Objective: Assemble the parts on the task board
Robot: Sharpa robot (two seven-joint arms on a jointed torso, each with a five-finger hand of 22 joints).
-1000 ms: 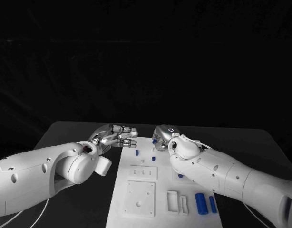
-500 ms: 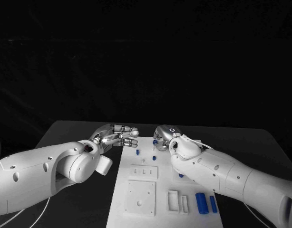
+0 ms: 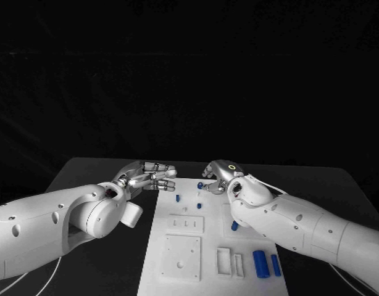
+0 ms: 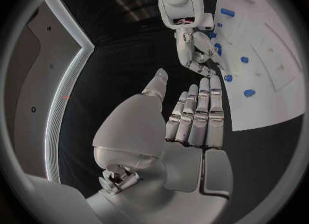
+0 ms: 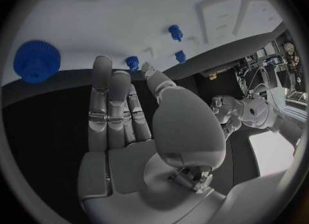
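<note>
**Both hands empty at far end of task board**

Task board (image 3: 183,246) lies lengthwise on the black table (image 3: 92,172), the landmark for everything here. Left hand (image 3: 150,176) hovers at the board's far left corner, fingers stretched out side by side and close together, thumb apart, nothing held; left wrist view shows the same, palm (image 4: 187,131) bare, fingertips reaching toward the board edge. Right hand (image 3: 218,176) sits over the board's far end, near its right side, fingers extended and close together, thumb apart, holding nothing; right wrist view shows fingers (image 5: 106,100) lying flat with tips close to a small blue peg (image 5: 132,62).

Parts on the board: small blue pegs (image 3: 178,198) at the far end, just board-inward of both hands, between them. A blue gear (image 5: 36,61) rests on the board beside the right hand, apart from its fingers. Two blue cylinders (image 3: 261,263) lie at the near right corner, well apart from both hands. White rectangular blocks (image 3: 183,258) sit along the board's middle and near end. Hands are near each other, not touching.
</note>
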